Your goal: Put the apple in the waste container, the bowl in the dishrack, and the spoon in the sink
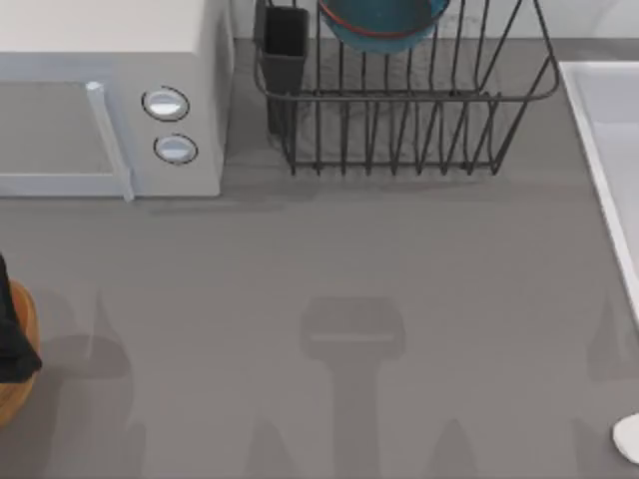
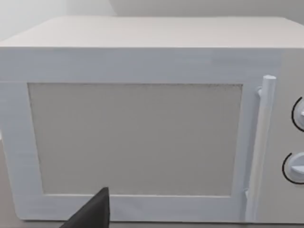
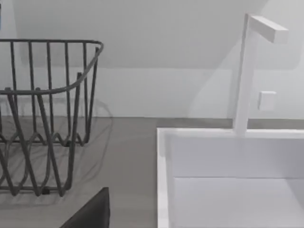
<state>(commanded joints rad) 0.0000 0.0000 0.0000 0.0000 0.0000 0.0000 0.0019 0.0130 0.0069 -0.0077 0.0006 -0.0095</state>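
The blue-teal bowl (image 1: 384, 25) with a reddish rim sits inside the black wire dishrack (image 1: 399, 100) at the back middle. At the table's left edge stands the orange-brown waste container (image 1: 18, 384), partly cut off. A black part of my left arm (image 1: 12, 339) hangs over it. A dark part of my left gripper (image 2: 92, 213) faces the microwave. The spoon's white tip (image 1: 628, 437) lies at the front right edge. The sink (image 1: 609, 150) runs along the right side. A dark part of my right gripper (image 3: 90, 213) points between the dishrack (image 3: 42, 118) and the sink (image 3: 228, 180). The apple is out of view.
A white microwave (image 1: 110, 90) with two round knobs fills the back left, its door (image 2: 135, 137) shut. A dark cutlery cup (image 1: 285, 50) hangs at the dishrack's left corner. A white faucet (image 3: 247, 71) rises behind the sink. Grey tabletop (image 1: 349, 299) spreads across the middle.
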